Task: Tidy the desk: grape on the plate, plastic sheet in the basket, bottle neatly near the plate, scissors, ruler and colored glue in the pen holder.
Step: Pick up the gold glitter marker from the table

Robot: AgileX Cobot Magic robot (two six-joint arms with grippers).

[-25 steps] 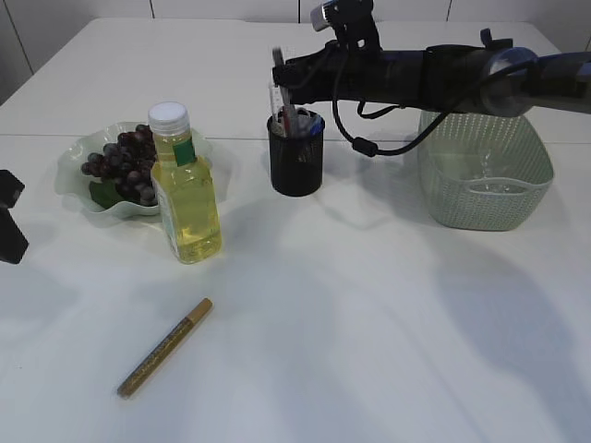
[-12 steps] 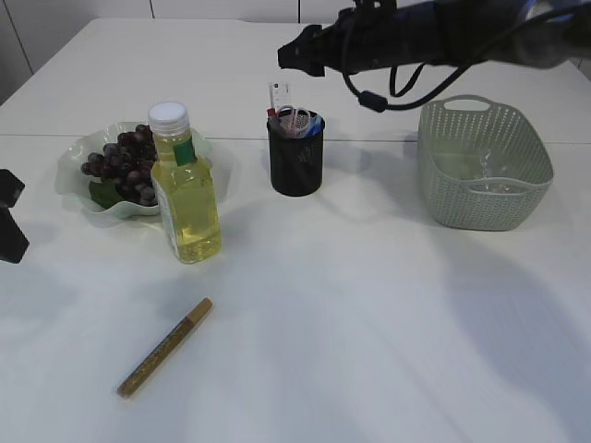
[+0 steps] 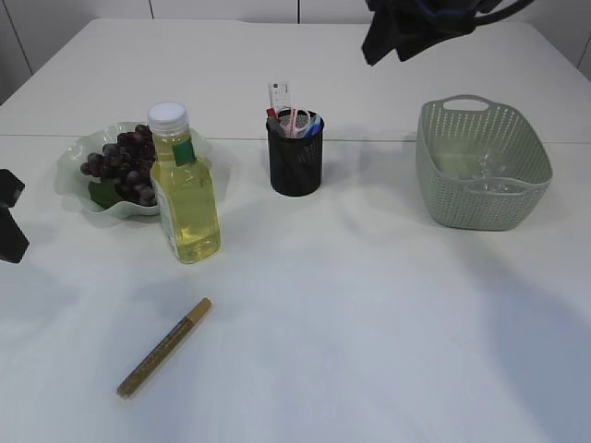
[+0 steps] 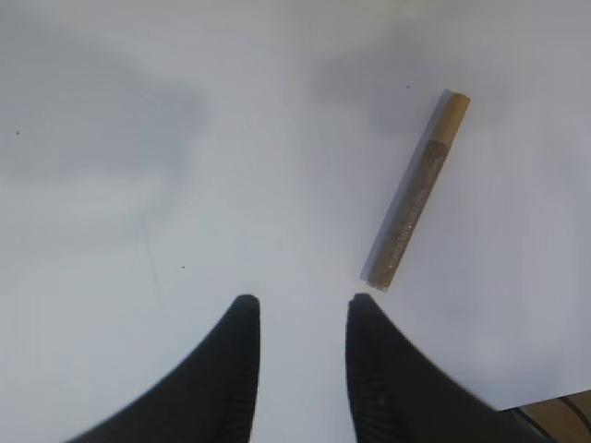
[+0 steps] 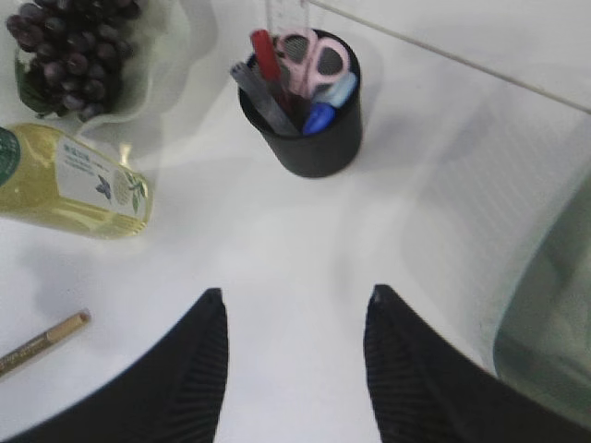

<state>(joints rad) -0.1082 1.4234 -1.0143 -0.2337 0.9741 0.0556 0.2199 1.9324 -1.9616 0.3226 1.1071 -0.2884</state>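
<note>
- I see my right gripper (image 5: 291,360) high over the table (image 3: 369,305), jaws spread, nothing between them.
- My left gripper (image 4: 300,355) hovers well above the table, jaws part open and empty, off to the left of the glue, which lies flat.
- The holder (image 3: 295,154) holds the scissors (image 5: 319,57) and ruler (image 3: 280,96), upright.
- The grapes (image 3: 125,161) sit on the plate (image 3: 74,185); the bottle (image 3: 185,185) stands touching its rim.
- The basket (image 3: 483,164) stands at right, a clear sheet (image 3: 485,175) inside.
</note>
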